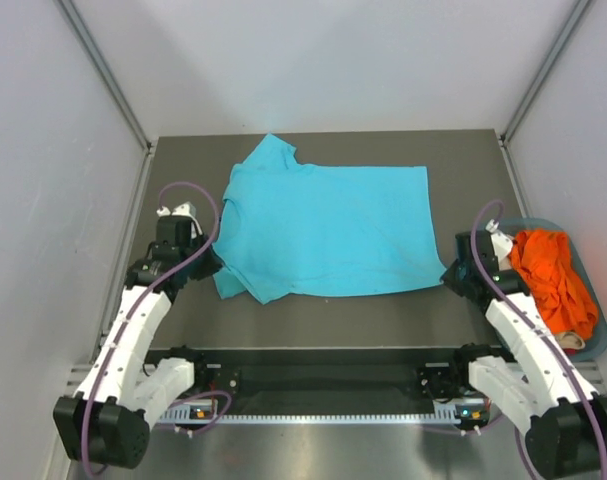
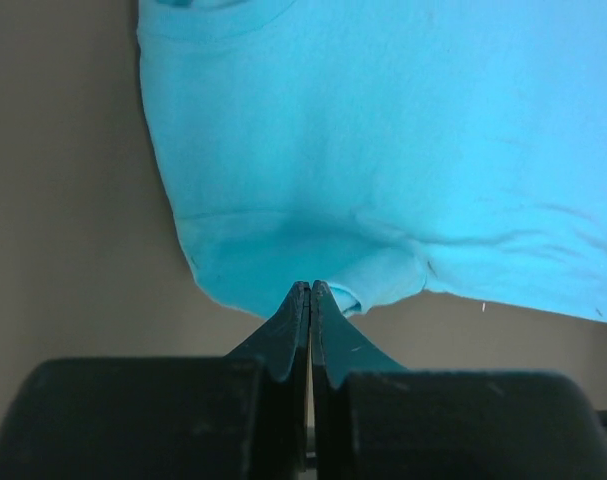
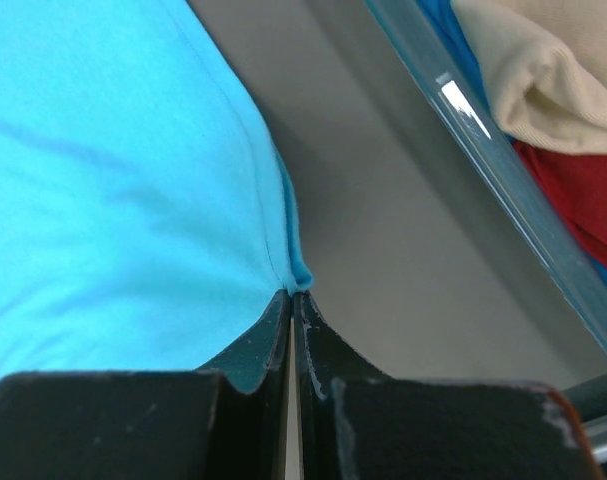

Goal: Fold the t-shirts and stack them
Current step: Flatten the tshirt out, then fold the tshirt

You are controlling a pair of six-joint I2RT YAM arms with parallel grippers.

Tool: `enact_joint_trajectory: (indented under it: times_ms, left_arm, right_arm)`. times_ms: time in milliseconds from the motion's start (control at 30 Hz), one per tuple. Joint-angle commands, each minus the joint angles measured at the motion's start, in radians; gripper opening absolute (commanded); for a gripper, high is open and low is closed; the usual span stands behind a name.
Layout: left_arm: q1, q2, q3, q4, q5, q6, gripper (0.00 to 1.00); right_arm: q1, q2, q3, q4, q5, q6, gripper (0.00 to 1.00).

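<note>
Dark grey table (image 1: 313, 320) carries everything. Across its middle, reaching toward the far edge, the turquoise shirt (image 1: 323, 235) is spread out with its near edge held up off the table, collar end to the left and hem to the right. The cloth looks doubled over at its near-left part. The basket (image 1: 595, 330) sits at the table's right edge with the orange shirt (image 1: 553, 280) on top. My right wrist view also shows the red shirt (image 3: 573, 190) and the beige shirt (image 3: 543, 80) inside it. My left gripper (image 2: 310, 290) is pressed together on the near-left edge of the turquoise shirt, and my right gripper (image 3: 293, 295) is pinched on its near-right hem corner.

I judge the risks this way. Both bites are thin, with only the very edge of cloth between my tips. A quick lift could pull the shirt free, probably on the left first, where the fabric is bunched. If my arms rise unevenly or drift apart, the fold line would skew, or the cloth would drag on the table and wrinkle. My right arm works just beside the basket, so a wide swing could knock its rim.
</note>
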State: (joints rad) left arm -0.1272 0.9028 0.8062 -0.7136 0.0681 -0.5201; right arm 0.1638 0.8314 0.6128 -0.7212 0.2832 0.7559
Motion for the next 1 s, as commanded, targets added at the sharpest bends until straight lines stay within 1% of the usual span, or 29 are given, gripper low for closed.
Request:
enact_joint_trajectory:
  times_ms: [0,133,267,433,500,633,667,833,967]
  left_arm:
    - [-0.003,0.062,0.022,0.144,0.004,0.051,0.00]
    - [-0.003,0.139,0.054,0.296,0.036,0.081,0.00]
    - [-0.002,0.244,0.135,0.358,0.015,0.110,0.00]
    - [0.000,0.409,0.220,0.413,-0.016,0.140,0.00]
    - [0.000,0.477,0.278,0.440,-0.008,0.144,0.00]
    - [0.001,0.602,0.336,0.457,0.015,0.141,0.00]
    - [0.001,0.652,0.365,0.454,0.016,0.141,0.00]
    - [0.003,0.801,0.456,0.418,0.001,0.129,0.00]
    - [0.003,0.857,0.495,0.390,-0.027,0.120,0.00]
  right_arm:
    - [0.005,0.066,0.073,0.085,0.020,0.000,0.00]
    - [0.005,0.187,0.152,0.134,0.043,-0.009,0.00]
    - [0.000,0.276,0.215,0.167,0.071,-0.024,0.00]
    - [-0.024,0.412,0.278,0.238,0.037,-0.062,0.00]
    - [-0.043,0.474,0.303,0.249,0.031,-0.076,0.00]
    - [-0.076,0.551,0.334,0.267,0.016,-0.093,0.00]
    - [-0.082,0.563,0.338,0.269,0.014,-0.098,0.00]
    - [-0.107,0.640,0.377,0.298,-0.012,-0.132,0.00]
    - [-0.113,0.702,0.401,0.322,-0.070,-0.159,0.00]
